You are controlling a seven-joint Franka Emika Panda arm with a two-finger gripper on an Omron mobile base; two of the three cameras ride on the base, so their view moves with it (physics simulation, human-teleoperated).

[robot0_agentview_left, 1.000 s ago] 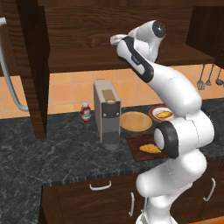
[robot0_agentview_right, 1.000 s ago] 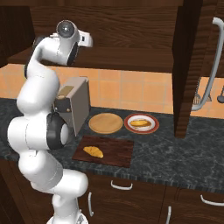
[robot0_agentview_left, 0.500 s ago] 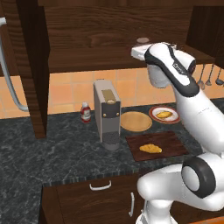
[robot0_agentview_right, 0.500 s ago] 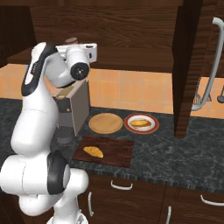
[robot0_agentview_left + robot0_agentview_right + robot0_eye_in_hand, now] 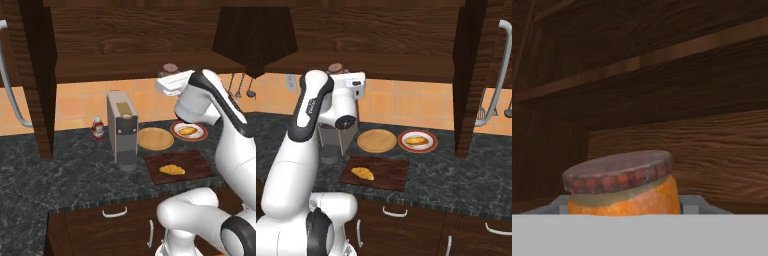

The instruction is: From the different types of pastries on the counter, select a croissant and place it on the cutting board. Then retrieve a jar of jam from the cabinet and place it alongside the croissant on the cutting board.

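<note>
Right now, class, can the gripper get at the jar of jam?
It already holds it. In the hand view the jar of jam sits close ahead, centred, with nothing in front of it. The left base view shows the gripper holding the jar, out in front of the cabinet.

jar of jam (image 5: pixel 623 187) base cut off; pincer (image 5: pixel 624 206) tips hidden

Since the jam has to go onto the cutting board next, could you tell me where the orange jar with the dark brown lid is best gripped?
Probably on the orange body just below the lid of the orange cylindrical jar with the dark brown lid, coming in level. It stands upright and round, so opposite sides suit the gripper.
</note>
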